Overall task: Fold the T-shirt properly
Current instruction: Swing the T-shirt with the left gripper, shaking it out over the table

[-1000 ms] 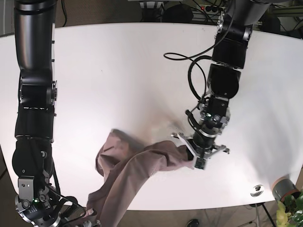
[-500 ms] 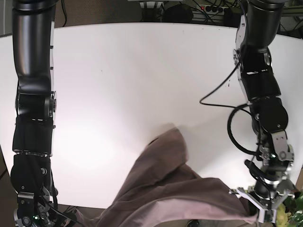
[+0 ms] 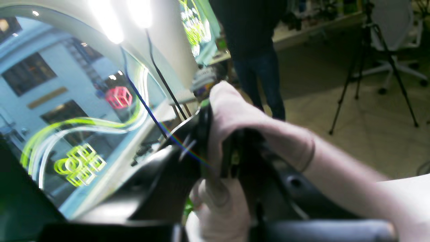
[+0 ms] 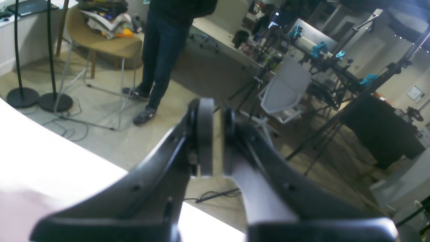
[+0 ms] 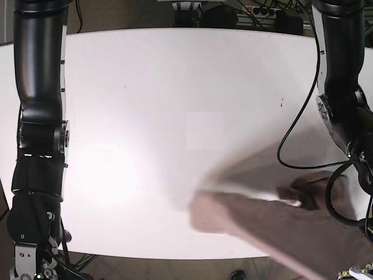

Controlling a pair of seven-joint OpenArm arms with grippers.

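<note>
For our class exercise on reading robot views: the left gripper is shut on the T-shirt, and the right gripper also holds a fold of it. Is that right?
Not quite. The left gripper is indeed shut on the T-shirt, but the right wrist view shows the right gripper nearly closed with nothing between its jaws.

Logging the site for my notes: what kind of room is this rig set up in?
Probably a robotics lab or workshop: camera tripods, a white office chair, and a cluttered workbench surround the white table.
</note>
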